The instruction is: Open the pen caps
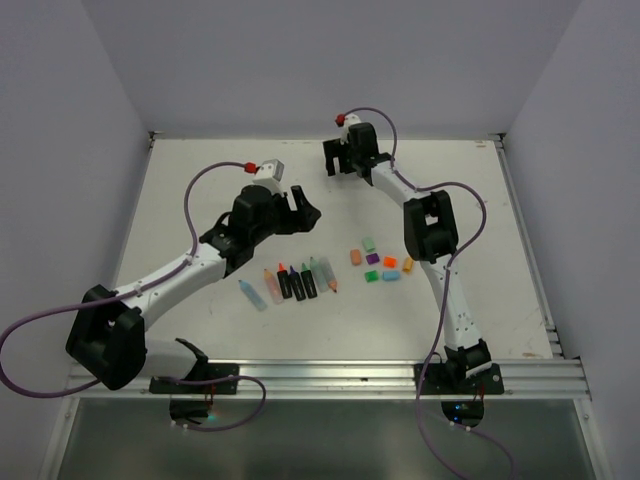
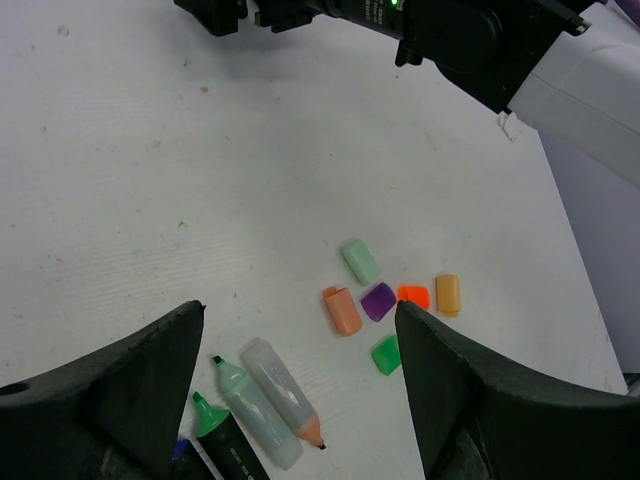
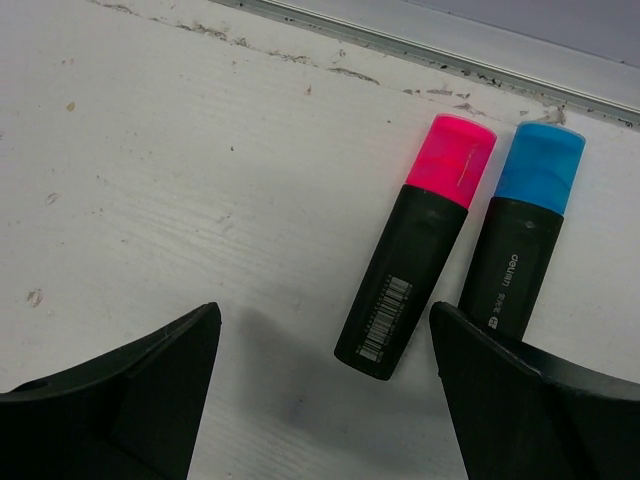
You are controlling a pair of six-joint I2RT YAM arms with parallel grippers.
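- Pen caps (image 1: 372, 259): nine counted, seven lying loose and two seated on pens.
- Nearest, just past the metal rail (image 1: 320, 375) that carries both arm bases, a tight row of uncapped pens (image 1: 297, 282) lies left of centre. I count seven in the top view, some black-bodied and some pale and translucent, but they are packed too closely for a sure count.
- Just right of that row the seven loose caps lie close together. The salmon cap (image 2: 343, 311), purple cap (image 2: 378, 301), orange cap (image 2: 413, 296) and amber cap (image 2: 447, 295) form a rough line. The green cap (image 2: 386, 354) and cyan cap (image 1: 391, 275) lie nearer than that line, and the pale green cap (image 2: 360, 262) lies farther.
- The left jaws, at the end of the left arm (image 1: 250, 215), hang above the surface behind the pen row. They stand wide apart and grip nothing.
- The right jaws, on the right arm (image 1: 430, 225), stand wide apart at the far edge.
- Below the right jaws two capped pens lie side by side without touching. One has a pink cap (image 3: 450, 160) and the other a blue cap (image 3: 541, 168), each on a black body, with the caps toward the far rail (image 3: 420, 50).
- The surface (image 1: 500, 290) is white, scuffed and speckled.
- Plain pale grey walls (image 1: 300, 60) close it in on three sides.
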